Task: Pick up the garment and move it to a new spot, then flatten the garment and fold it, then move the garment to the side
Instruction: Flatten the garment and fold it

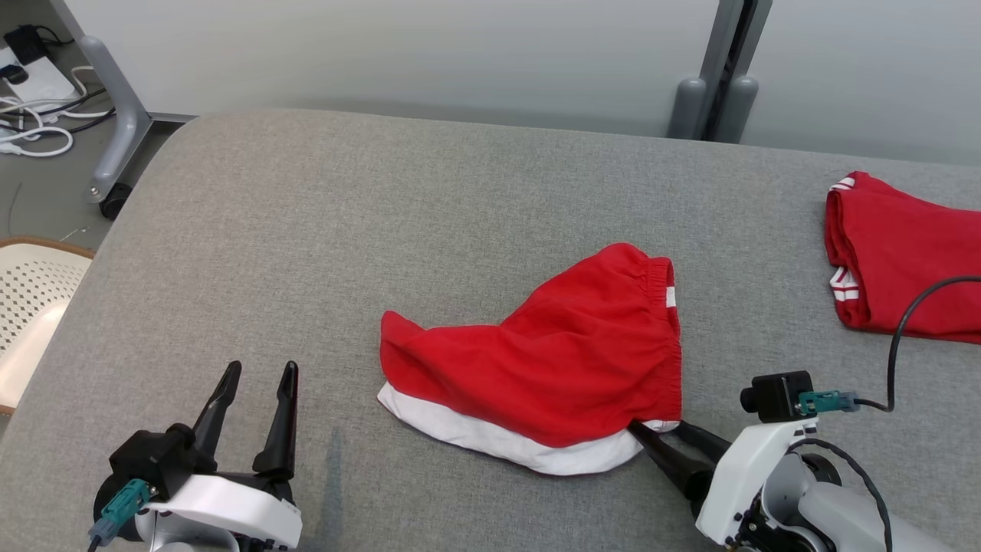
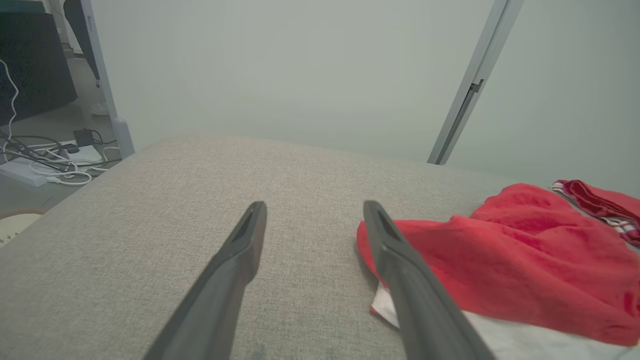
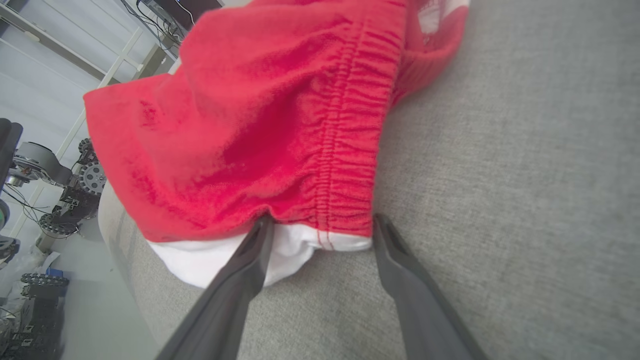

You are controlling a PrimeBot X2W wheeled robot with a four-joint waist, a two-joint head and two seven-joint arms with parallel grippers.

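Observation:
The garment [image 1: 552, 360] is a pair of red shorts with a white side panel, lying crumpled in the middle of the grey padded table [image 1: 306, 230]. My right gripper [image 1: 659, 428] is open at its near right corner. In the right wrist view the garment [image 3: 260, 115] has its elastic waistband end between the spread fingers of the right gripper [image 3: 322, 220], and one fingertip [image 3: 262, 230] touches the white edge. My left gripper [image 1: 260, 369] stands open over bare table, left of the garment. In the left wrist view the left gripper [image 2: 315, 206] holds nothing, with the garment [image 2: 525, 270] just to its right.
A second red garment with white stripes [image 1: 904, 261] lies folded at the table's far right edge. A pale perforated chair [image 1: 31, 307] stands off the table's left side. Cables [image 1: 38, 115] and a frame leg [image 1: 115, 115] sit on the floor beyond the back left corner.

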